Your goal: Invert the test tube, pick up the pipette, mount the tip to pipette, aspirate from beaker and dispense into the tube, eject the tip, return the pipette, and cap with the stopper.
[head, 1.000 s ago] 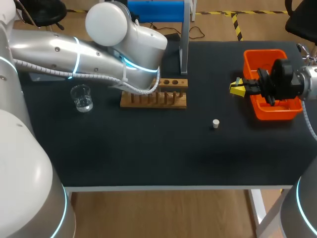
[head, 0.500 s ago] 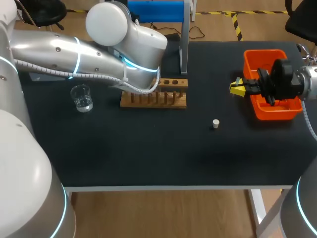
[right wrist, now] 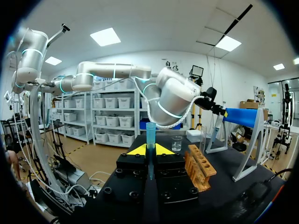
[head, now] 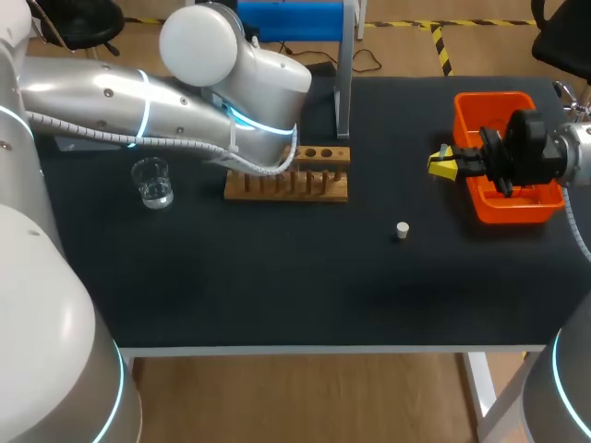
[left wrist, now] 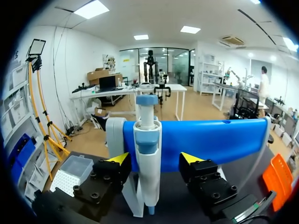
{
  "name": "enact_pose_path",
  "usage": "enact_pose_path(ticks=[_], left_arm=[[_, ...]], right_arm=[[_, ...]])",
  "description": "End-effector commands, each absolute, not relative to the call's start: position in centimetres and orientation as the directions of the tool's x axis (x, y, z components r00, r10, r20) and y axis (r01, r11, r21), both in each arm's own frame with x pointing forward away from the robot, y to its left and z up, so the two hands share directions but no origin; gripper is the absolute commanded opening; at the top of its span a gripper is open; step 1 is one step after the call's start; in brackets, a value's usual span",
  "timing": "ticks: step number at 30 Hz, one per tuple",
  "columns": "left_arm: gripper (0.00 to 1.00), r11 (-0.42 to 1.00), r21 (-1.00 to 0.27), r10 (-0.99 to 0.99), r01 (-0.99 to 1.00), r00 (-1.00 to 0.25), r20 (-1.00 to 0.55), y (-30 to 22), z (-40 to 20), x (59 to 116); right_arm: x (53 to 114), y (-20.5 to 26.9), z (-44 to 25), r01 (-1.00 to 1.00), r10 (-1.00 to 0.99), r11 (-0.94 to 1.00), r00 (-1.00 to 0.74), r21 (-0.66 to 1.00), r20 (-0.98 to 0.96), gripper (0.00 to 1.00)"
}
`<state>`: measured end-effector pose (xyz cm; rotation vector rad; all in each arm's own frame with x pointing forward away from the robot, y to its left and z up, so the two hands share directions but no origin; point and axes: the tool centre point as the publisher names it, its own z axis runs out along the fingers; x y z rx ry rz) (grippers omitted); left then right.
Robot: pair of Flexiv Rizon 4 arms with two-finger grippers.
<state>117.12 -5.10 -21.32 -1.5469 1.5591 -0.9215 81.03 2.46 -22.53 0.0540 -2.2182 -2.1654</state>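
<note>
Over black table (head: pixel 277 277), right jaws clamp the test tube (right wrist: pixel 150 136).

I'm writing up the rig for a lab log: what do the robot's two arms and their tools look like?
The left arm and right arm are rounded silver-white tubes with glowing cyan rings at the joints; a ribbed grey cable runs along the left one. The left tool and right tool are black bolted blocks with two yellow-tipped fingers.

Head view looks down from behind me. My left wrist view faces the stand (left wrist: pixel 210 137) up close, my right from far.
</note>
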Motion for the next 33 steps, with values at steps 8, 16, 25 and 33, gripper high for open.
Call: enact_pose_path(ticks=[8, 16, 25, 33], left_arm=[[0.29, 0.011, -0.885, -1.0, -0.466, 0.006, -0.016, -5.19, -21.6, 117.41], [0.37, 0.008, -0.882, -1.0, -0.471, 0.01, -0.015, -5.07, -21.75, 117.46], [0.35, 0.007, -0.881, -1.0, -0.473, 0.01, -0.013, -4.81, -21.97, 117.72], [0.0, 0.005, -0.88, -1.0, -0.474, 0.009, -0.011, -4.7, -22.14, 117.85]], right_arm=[[80.97, 2.43, -22.55, 0.004, -0.053, 0.025, -0.999, 1.0, 0.005, 0.0], [80.97, 2.43, -22.55, 0.004, -0.053, 0.025, -0.999, 1.0, 0.005, 0.0], [80.97, 2.43, -22.55, 0.004, -0.053, 0.025, -0.999, 1.0, 0.005, 0.0], [80.97, 2.43, -22.55, 0.004, -0.053, 0.025, -0.999, 1.0, 0.005, 0.0]])
